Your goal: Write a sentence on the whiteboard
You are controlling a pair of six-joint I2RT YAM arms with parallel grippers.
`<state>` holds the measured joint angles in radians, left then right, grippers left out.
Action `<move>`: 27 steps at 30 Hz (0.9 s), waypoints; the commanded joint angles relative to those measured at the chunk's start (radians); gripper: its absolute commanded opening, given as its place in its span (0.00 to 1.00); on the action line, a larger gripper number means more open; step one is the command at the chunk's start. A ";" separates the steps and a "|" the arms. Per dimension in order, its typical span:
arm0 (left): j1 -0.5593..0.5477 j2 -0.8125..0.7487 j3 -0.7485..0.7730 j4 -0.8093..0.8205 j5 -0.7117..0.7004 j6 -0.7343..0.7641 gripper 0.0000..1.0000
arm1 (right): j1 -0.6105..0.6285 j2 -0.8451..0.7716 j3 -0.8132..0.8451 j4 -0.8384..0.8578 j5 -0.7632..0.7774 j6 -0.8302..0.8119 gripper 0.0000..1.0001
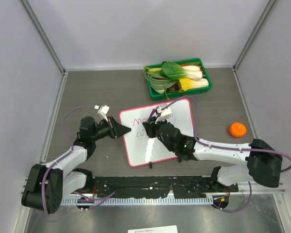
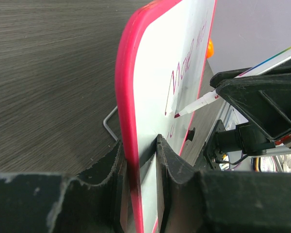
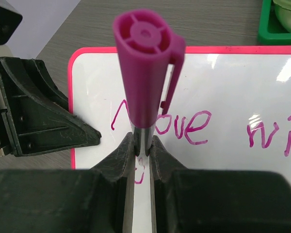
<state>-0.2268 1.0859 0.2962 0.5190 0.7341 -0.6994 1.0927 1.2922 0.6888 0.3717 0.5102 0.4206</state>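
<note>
The whiteboard [image 1: 182, 119] sits mid-table [image 1: 97, 92], near the green vegetable tray [image 1: 207, 83]. The left pincer [image 1: 128, 130] is open only a little and clamps the board's pink left edge, the frame between its 2 fingers. The right pincer [image 1: 149, 127] is closed tight on a purple marker [image 3: 144, 73] with its tip at the white surface, below the written "Move". An orange [image 1: 237, 129] lies well to the right.
</note>
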 commanded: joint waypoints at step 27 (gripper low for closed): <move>0.001 0.003 -0.015 -0.045 -0.085 0.113 0.00 | -0.014 -0.099 -0.046 0.059 -0.013 0.003 0.01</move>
<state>-0.2268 1.0851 0.2962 0.5194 0.7345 -0.6991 1.0843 1.1912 0.6495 0.3843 0.4625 0.4282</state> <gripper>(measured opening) 0.254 0.172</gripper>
